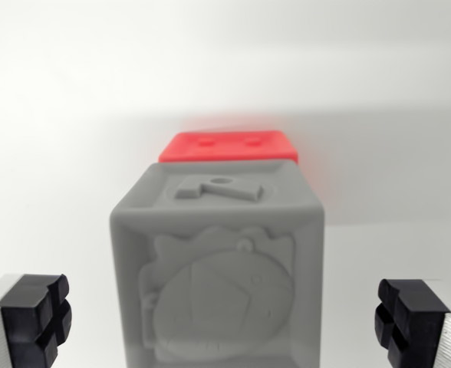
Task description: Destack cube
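Observation:
A grey cube with raised relief on its faces fills the middle of the wrist view. Behind its top edge shows part of a red cube; whether the grey cube rests on the red one or stands in front of it I cannot tell. My gripper is open. One black fingertip sits at the wrist view's left and the other at the right. They flank the grey cube with a clear gap on each side and touch nothing.
A plain white surface lies all around the cubes, with a soft shadow behind them. Nothing else is in sight.

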Tool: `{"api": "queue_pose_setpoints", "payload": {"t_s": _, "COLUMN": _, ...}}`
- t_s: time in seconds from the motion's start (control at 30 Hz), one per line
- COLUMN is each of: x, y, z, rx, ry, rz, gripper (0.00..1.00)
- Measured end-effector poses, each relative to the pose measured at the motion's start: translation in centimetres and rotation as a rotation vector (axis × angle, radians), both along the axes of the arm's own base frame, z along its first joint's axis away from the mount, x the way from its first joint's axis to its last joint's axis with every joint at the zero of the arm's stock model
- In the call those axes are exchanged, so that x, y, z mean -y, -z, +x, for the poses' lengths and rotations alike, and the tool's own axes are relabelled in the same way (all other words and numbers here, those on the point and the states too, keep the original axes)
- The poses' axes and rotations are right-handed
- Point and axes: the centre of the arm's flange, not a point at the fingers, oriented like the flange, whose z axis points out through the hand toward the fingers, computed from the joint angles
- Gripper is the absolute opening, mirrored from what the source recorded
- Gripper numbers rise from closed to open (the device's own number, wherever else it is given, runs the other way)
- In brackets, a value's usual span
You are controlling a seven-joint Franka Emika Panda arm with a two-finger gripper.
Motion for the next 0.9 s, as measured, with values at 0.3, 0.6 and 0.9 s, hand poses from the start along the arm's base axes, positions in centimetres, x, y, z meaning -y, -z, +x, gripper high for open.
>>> {"api": "queue_pose_setpoints", "payload": {"t_s": 0.3, "x": 0.0, "y": 2.6, "z": 0.0, "rx": 0.001, "ry": 0.0, "rz": -0.001, "gripper": 1.0}}
{"api": "queue_pose_setpoints", "payload": {"t_s": 0.6, "x": 0.0, "y": 3.1, "z": -0.1, "rx": 0.002, "ry": -0.001, "rz": -0.001, "gripper": 0.0}}
{"api": "queue_pose_setpoints", "payload": {"t_s": 0.9, "x": 0.0, "y": 3.1, "z": 0.0, "rx": 0.003, "ry": -0.001, "rz": -0.001, "gripper": 0.0}}
